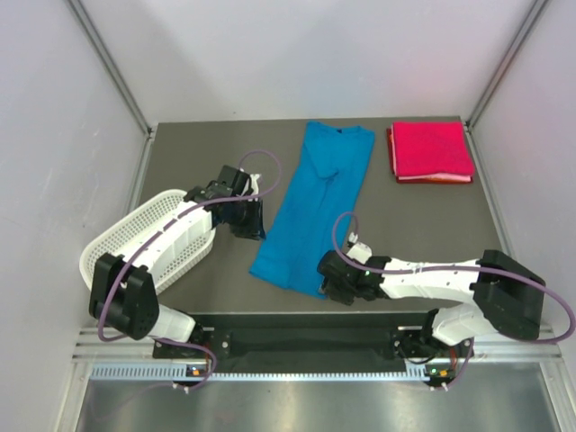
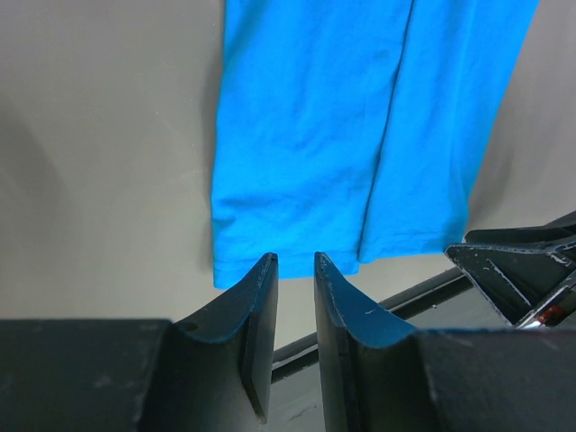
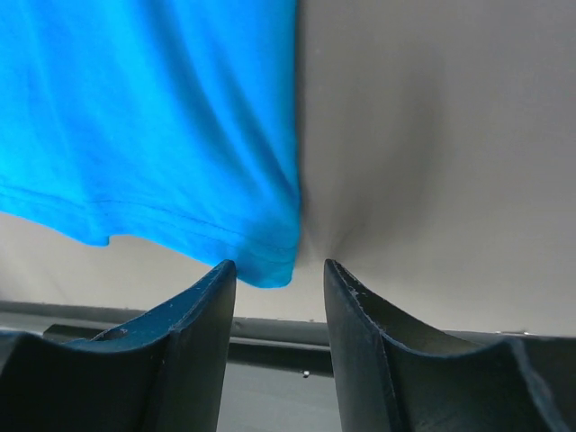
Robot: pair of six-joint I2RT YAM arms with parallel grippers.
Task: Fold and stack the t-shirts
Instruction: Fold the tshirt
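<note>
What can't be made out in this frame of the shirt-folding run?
- Top external: near right corner of the blue t-shirt, hidden under the right tool.
- Top external: inside of the white basket, partly covered by the left arm.
- Top external: fold layers of the pink-red t-shirt, too small to count.
- Wrist views: the blue t-shirt's collar end, cut off by the top edge.

Blue t-shirt [image 1: 315, 209] lies folded lengthwise, long and narrow, mid-table; pink-red t-shirt [image 1: 430, 151] folded square, far right
</note>
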